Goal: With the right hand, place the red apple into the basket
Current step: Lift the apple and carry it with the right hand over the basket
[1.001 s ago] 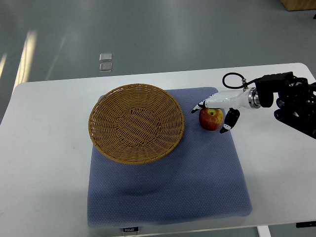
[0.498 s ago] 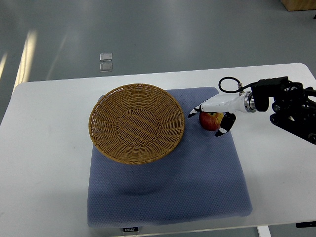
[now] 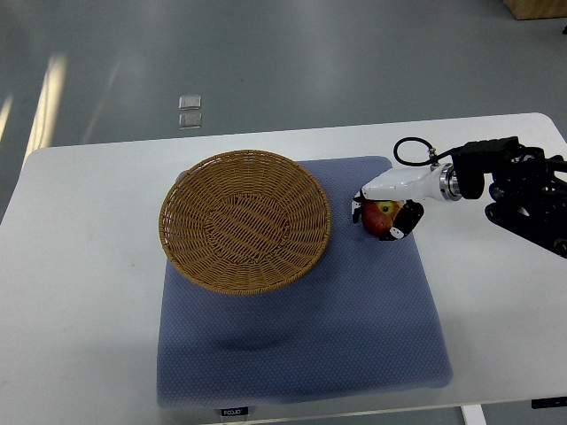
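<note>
Red apple (image 3: pixel 382 218) sits just right of the wicker basket (image 3: pixel 245 220), and your right hand (image 3: pixel 386 209) cups it from above, fingers wrapped around it for lifting.

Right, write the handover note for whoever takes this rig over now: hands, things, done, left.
Right hand: reaches in from the right, fingers curled around the red apple, which looks to be sitting on the blue mat.
Left hand: not in view.
Wicker basket: on the mat's left part, nothing inside, just left of the apple.
Done: the approach and the closing of the fingers on the apple.
Left: lift the apple, carry it left over the basket rim, set it down inside, release.
</note>
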`<state>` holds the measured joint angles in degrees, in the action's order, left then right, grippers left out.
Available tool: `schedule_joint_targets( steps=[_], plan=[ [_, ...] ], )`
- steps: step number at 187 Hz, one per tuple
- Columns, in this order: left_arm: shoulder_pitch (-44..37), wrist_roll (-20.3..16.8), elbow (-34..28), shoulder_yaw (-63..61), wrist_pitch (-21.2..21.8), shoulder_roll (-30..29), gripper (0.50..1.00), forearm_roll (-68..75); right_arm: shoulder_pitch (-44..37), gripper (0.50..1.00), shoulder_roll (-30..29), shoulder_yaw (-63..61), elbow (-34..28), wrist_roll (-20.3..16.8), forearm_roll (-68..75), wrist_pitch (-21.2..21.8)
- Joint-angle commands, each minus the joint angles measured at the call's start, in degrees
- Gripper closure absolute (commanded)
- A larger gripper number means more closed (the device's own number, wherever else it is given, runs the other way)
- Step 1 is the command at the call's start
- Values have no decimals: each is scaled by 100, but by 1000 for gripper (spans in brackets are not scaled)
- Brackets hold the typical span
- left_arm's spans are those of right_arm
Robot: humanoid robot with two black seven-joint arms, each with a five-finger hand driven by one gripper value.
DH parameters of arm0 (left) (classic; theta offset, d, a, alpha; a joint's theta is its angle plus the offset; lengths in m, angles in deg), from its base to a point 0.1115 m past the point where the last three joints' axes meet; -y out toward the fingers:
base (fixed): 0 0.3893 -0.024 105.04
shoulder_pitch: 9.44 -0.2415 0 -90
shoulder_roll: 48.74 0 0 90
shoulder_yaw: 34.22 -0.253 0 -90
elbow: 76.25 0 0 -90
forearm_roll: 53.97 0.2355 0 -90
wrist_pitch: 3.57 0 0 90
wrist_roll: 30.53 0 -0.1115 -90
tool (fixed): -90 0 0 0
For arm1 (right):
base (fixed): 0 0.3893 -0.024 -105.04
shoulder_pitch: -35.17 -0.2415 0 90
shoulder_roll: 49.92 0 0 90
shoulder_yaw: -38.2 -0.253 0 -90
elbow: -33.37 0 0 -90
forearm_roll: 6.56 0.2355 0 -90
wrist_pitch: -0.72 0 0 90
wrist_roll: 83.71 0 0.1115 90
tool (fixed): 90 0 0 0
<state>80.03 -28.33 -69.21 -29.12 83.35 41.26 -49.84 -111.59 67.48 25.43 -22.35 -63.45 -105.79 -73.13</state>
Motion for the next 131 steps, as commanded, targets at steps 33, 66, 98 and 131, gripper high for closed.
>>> schedule_joint_targets(
  steps=[33,66,98,131],
  plan=[
    [-1,0,0,0,0,0,500,0,-266,836,46,-59,0,4,17,-24],
    [-1,0,0,0,0,0,500,0,-688,832,11,-86,-18,13,26,-24],
    [-1,0,0,0,0,0,500,0,-1162,822,-120,-86,-79,13,70,64],
    [-1,0,0,0,0,0,500,0,-1338,820,-718,-24,-79,-22,44,91]
  ],
)
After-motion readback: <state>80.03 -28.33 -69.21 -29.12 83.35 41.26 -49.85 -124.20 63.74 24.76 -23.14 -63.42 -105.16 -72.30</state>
